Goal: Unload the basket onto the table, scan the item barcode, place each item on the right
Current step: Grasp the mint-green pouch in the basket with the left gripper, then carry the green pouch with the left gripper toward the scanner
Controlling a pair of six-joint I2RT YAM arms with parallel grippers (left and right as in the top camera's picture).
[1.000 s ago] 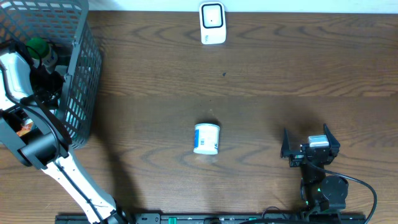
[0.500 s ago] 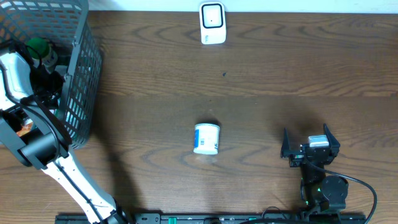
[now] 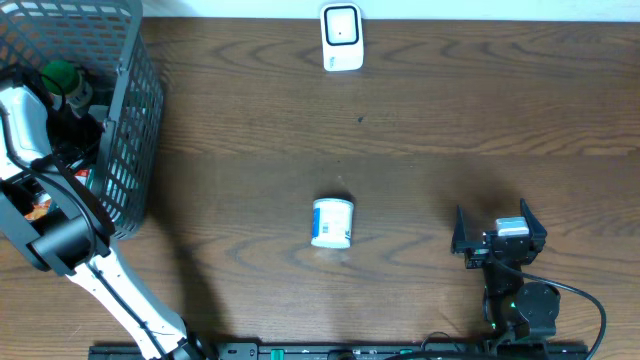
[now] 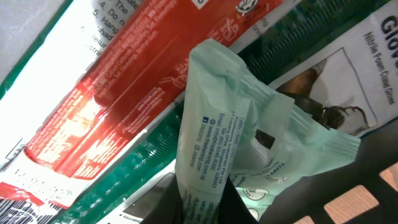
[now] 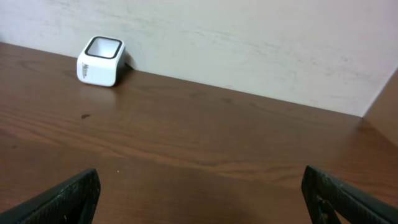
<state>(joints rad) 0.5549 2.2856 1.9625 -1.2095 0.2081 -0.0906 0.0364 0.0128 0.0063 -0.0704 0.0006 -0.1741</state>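
Left fingers (image 4: 231, 210) pinch packet (image 4: 236, 124) in basket (image 3: 135, 130); right fingers (image 5: 68, 198) spread.
Lift straight up, then face its barcode to the scanner (image 3: 341, 37).

1. Left gripper (image 4: 211, 208): I saw only dark finger stubs at the wrist view's lower edge, closed on the pale green packet (image 4: 249, 137). Overhead, the arm and the basket (image 3: 135, 120) mesh hid it.
2. Pale green packet: small print blurred, unreadable to me.
3. Red box (image 4: 118, 93): cropped left and top; its barcode (image 4: 18, 210) cut off at the corner.
4. Basket: cut by the overhead view's left and top edges.
5. Right gripper (image 5: 200, 180): only two fingertips showed, at the lower corners.
6. White tub (image 3: 331, 222): label too small to read.
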